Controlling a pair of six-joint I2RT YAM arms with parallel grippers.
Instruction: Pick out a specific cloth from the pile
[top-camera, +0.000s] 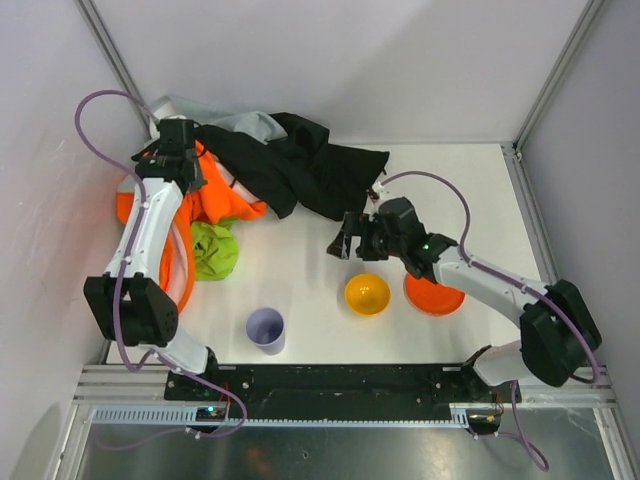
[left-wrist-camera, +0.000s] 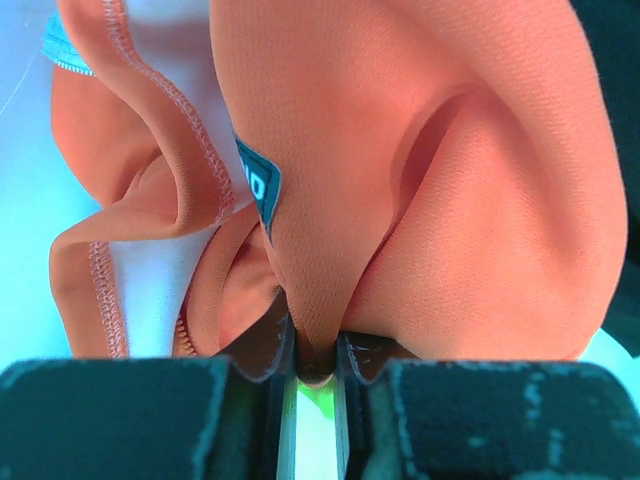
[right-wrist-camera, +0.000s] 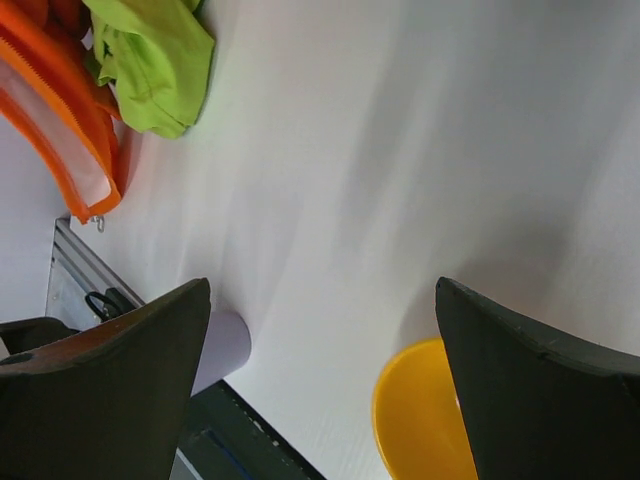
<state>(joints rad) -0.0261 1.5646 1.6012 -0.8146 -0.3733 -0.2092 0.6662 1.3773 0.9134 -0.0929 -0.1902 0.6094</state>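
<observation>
**LEFT GRIPPER CLAMPED ON ORANGE FABRIC; GREEN CLOTH LIES UNHELD AT THE PILE EDGE**

**Top view.** The left gripper (top-camera: 178, 140) is set into the far-left part of the pile (top-camera: 250, 165), on the orange garment (top-camera: 215, 200). The cloth (top-camera: 215, 250), lime-green and bunched, lies at the pile's near edge. It touches the orange garment and sits just beside the left forearm, and nothing holds it. The right gripper (top-camera: 346, 243) moves over bare table (top-camera: 320, 300), near the yellow bowl (top-camera: 367, 294).

**Left wrist view.** The fingers (left-wrist-camera: 200, 420) are pinched narrow on a fold of orange fabric. This grip probably serves to draw that layer off the cloth. A green glint shows between the fingers, and I cannot tell what it is.

**Right wrist view.** The fingers (right-wrist-camera: 110, 390) stand wide apart with nothing between them. The cloth (right-wrist-camera: 155, 60) is well apart from them, at the upper left. This arm appears to be on the move, open and ready to grip.
</observation>
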